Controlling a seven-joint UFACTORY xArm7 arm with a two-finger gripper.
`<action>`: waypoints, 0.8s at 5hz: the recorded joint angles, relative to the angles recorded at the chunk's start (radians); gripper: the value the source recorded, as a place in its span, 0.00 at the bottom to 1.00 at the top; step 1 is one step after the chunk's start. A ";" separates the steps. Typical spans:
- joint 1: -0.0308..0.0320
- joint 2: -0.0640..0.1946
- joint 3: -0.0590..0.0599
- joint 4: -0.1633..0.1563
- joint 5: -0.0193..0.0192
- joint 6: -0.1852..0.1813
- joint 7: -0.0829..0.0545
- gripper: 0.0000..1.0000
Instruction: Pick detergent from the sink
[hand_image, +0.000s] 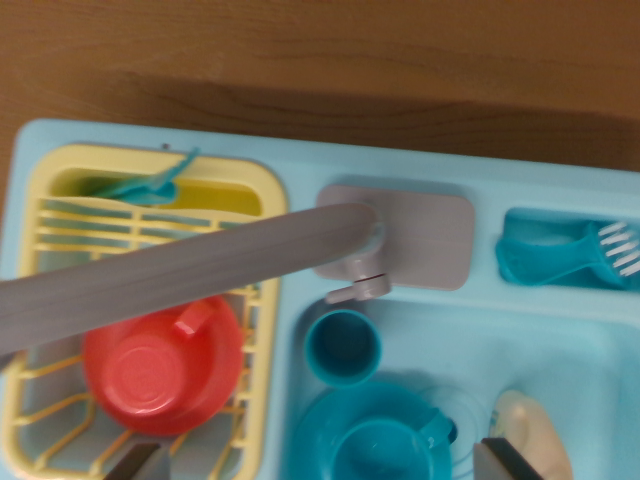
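Observation:
A light blue toy sink unit (300, 180) fills the wrist view, with its basin (590, 360) at the lower right. A cream rounded object (535, 432), seemingly the detergent bottle, lies in the basin at the bottom right, cut off by the frame edge. My gripper (320, 466) is open above the unit. Only its two dark fingertips show at the bottom edge. The left one (135, 463) is over the rack, and the right one (508, 458) is over the basin, just left of the cream object.
A grey faucet (200, 265) reaches from its base (420, 235) leftward over a yellow dish rack (150, 200) holding an upturned red cup (160, 365) and a teal utensil (150, 185). A teal cup (343, 347) and teal pot (375, 440) sit in the basin. A teal brush (570, 250) lies in the right compartment. Brown tabletop (320, 60) lies beyond.

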 joint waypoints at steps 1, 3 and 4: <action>-0.0076 0.008 -0.009 -0.036 0.0034 -0.043 -0.019 0.00; -0.0157 0.017 -0.020 -0.074 0.0070 -0.089 -0.039 0.00; -0.0157 0.017 -0.020 -0.074 0.0070 -0.089 -0.039 0.00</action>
